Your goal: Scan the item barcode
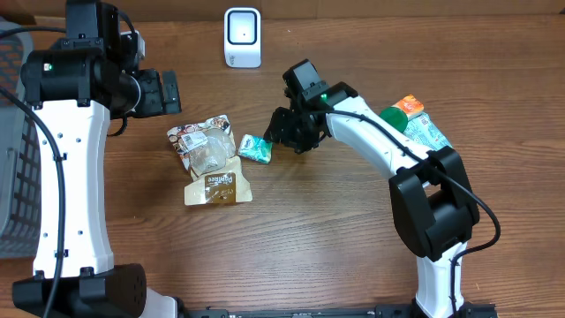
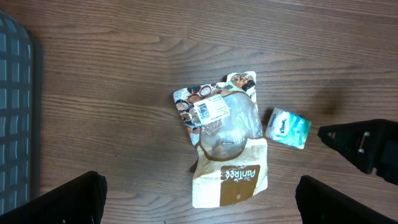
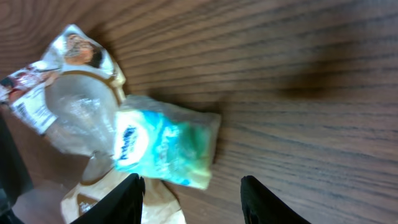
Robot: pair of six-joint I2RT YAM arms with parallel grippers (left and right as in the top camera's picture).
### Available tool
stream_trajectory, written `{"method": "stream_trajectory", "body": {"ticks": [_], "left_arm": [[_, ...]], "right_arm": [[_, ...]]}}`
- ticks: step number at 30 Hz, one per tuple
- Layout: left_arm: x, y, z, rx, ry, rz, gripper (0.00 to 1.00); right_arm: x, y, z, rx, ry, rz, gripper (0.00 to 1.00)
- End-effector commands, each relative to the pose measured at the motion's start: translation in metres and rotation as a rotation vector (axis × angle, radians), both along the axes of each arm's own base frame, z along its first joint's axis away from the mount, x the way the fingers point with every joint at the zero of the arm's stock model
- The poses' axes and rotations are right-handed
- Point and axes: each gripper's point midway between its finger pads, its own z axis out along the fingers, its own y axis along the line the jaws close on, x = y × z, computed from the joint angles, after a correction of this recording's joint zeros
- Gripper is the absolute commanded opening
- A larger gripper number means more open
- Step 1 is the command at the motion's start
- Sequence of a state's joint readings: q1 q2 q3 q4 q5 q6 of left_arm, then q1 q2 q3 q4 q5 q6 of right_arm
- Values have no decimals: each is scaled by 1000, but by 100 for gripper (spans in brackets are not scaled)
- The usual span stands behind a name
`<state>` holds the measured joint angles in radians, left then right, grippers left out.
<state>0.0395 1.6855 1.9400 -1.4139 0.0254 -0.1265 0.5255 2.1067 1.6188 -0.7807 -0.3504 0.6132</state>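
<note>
The little green tissue pack lies flat on the wooden table just beside the brown snack pouch, with the right gripper right by it, jaws partly open and holding nothing, and the left gripper above the pouch, jaws wide open.

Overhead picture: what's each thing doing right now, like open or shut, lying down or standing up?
Scanner: standing upright.
Pouch: lying flat, white label up.
Tissue pack: lying flat beside the pouch.
Left claw: wide open, empty.
Right claw: partly open, just to the right of the tissue pack, not gripping it yet.
</note>
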Motion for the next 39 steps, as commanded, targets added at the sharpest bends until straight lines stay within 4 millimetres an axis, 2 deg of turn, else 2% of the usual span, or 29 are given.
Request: {"method": "stream_trajectory", "body": {"ticks": [1, 7, 9, 11, 16, 19, 20, 24, 27, 31, 33, 39], "left_arm": [[2, 0, 3, 11, -11, -16, 100], [2, 0, 3, 11, -11, -16, 100], [2, 0, 3, 11, -11, -16, 99], [2, 0, 3, 11, -11, -16, 100], [2, 0, 3, 10, -11, -16, 100], [2, 0, 3, 11, -11, -16, 99], [2, 0, 3, 11, -11, -16, 99], [2, 0, 3, 11, -11, -16, 99], [2, 0, 3, 11, -11, -16, 99], [2, 0, 3, 10, -11, -16, 100], [2, 0, 3, 11, -11, -16, 99], [2, 0, 3, 10, -11, -16, 100]], "right_arm": [[-5, 0, -11, 12, 27, -33, 48], [7, 10, -22, 46, -54, 43, 50], [7, 20, -25, 91, -80, 123, 62], [6, 27, -32, 121, -93, 178, 65], [2, 26, -55, 103, -116, 286, 69], [0, 25, -58, 102, -139, 349, 68], [0, 25, -57, 105, -145, 359, 65], [2, 24, -56, 105, -154, 364, 35], [5, 22, -53, 107, -161, 358, 26], [11, 18, -42, 108, -172, 344, 8], [15, 14, -34, 99, -179, 334, 4], [22, -1, 8, 89, -174, 277, 4]]}}
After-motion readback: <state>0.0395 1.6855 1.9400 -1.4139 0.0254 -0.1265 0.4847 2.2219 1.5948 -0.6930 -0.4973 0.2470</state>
